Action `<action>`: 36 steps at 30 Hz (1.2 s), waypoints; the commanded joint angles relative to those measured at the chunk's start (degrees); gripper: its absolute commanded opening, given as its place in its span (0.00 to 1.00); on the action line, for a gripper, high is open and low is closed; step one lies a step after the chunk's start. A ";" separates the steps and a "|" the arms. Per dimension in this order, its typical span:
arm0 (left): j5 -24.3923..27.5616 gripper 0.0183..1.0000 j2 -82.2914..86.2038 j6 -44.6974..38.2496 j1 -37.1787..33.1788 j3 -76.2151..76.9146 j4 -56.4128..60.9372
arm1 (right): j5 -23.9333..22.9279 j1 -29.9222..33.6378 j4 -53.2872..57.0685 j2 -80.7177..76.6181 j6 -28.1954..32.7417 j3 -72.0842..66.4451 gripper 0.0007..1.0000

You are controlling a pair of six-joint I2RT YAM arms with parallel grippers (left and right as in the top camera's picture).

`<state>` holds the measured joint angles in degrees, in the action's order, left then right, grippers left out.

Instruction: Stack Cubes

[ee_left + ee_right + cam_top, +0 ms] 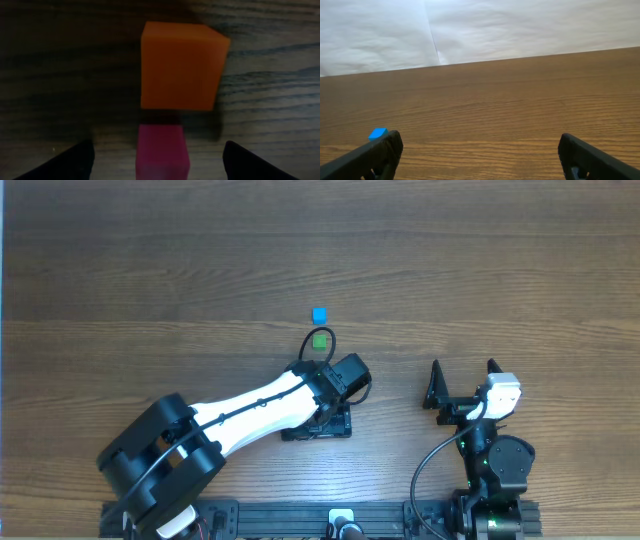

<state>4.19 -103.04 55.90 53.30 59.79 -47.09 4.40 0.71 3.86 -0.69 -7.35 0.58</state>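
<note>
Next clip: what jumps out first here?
An orange cube looms close before the left gripper, with a pink cube between its open fingers. In the top view, a blue cube and a green cube sit close together just beyond the left arm.

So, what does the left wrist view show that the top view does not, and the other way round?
From the left wrist view: an orange cube and a pink cube close beside it on the wood. The pink one sits between the open fingers of the left pincer, untouched. From the top view: a blue cube and a green cube, slightly apart, and the right pincer, open over bare wood. In both: the wooden table.
</note>
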 commanded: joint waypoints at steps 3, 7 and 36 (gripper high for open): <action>-0.63 0.71 -1.01 -1.46 0.24 0.92 0.17 | 0.66 0.04 0.20 0.04 -0.28 -0.26 0.99; -0.63 0.61 -1.01 -1.46 0.24 0.92 0.15 | 0.66 0.04 0.20 0.04 -0.28 -0.26 0.99; -0.61 0.22 -1.01 -1.49 0.87 0.92 -0.31 | 0.66 0.04 0.20 0.04 -0.28 -0.26 0.99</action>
<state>4.19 -103.53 54.85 54.04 59.81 -47.18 4.40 0.73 3.86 -0.69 -7.33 0.58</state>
